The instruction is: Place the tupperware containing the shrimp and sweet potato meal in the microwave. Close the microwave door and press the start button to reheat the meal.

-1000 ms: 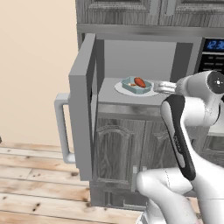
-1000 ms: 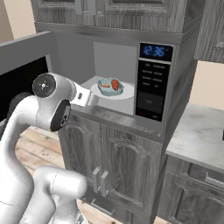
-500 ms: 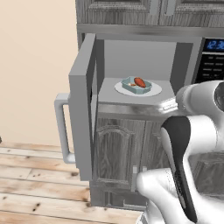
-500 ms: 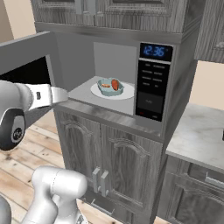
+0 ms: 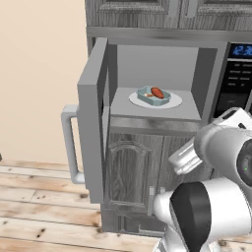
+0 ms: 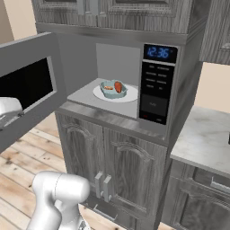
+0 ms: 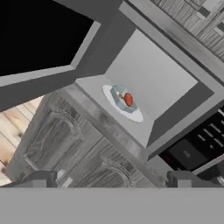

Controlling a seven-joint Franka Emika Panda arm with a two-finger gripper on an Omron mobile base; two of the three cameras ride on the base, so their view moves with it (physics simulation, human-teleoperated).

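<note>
The tupperware [image 5: 153, 96] sits on the round white turntable [image 5: 173, 103] inside the microwave [image 6: 130, 85], holding the shrimp and sweet potato meal [image 5: 157, 92], an orange-red chunk with paler bits beside it. The microwave door [image 5: 93, 118] stands swung wide to the left, its bar handle [image 5: 70, 142] on the outer edge. The gripper [image 7: 113, 178] is released, fingertips wide apart and holding nothing, well back from the cavity and looking toward it from outside. The black control panel [image 6: 157, 87] shows a blue display [image 6: 159, 53].
</note>
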